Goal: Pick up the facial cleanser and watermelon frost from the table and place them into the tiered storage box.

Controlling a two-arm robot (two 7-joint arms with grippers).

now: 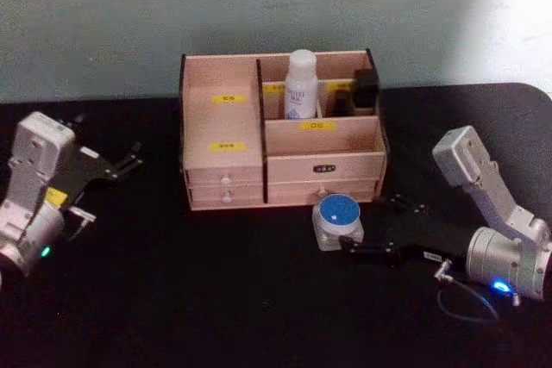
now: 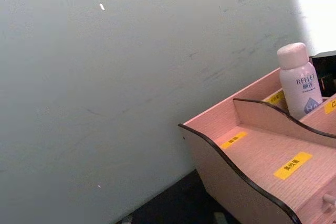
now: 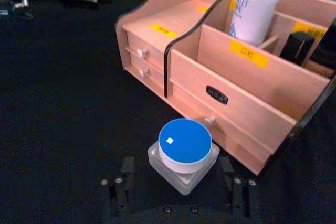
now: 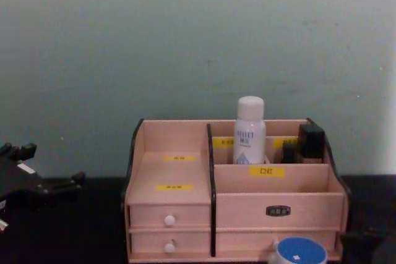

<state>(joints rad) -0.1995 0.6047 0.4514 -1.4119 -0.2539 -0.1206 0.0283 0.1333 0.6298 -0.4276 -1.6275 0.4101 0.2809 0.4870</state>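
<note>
Right pincer (image 3: 176, 167) wide astride watermelon frost (image 3: 185, 141), beside tiered storage box (image 3: 239, 95).

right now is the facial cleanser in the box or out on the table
In, and upright: the facial cleanser stands in a rear compartment of the tiered storage box, with its top rising above the wooden walls.

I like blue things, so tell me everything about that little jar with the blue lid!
The watermelon frost is a squat, squarish jar, cloudy and see-through like plastic, with a round blue lid on. It stands upright on the black table, close before the tiered storage box. The right gripper straddles it, open, fingers on either side, not touching.
</note>
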